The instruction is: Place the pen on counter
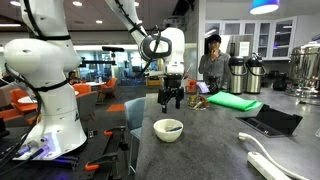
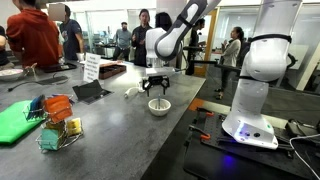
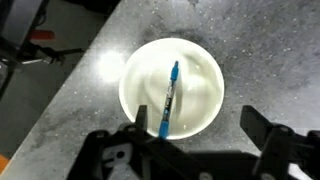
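A thin blue pen [image 3: 169, 98] lies across the inside of a white bowl [image 3: 200, 70] in the wrist view. The bowl stands on the dark grey counter [image 3: 90, 100], near its edge, and shows in both exterior views [image 1: 168, 128] [image 2: 158, 105]. My gripper [image 3: 196, 122] is open and empty, hanging above the bowl with its fingers spread over the bowl's near rim; it also shows in both exterior views [image 1: 171, 100] [image 2: 157, 89]. The pen can just be made out in the exterior views.
On the counter are a green mat [image 1: 233, 101], a black flip-up hatch, a white power strip [image 1: 270, 160], metal urns [image 1: 245, 73], a wire basket with colourful items [image 2: 55, 125] and a sign [image 2: 92, 67]. People stand behind. The counter edge runs beside the bowl.
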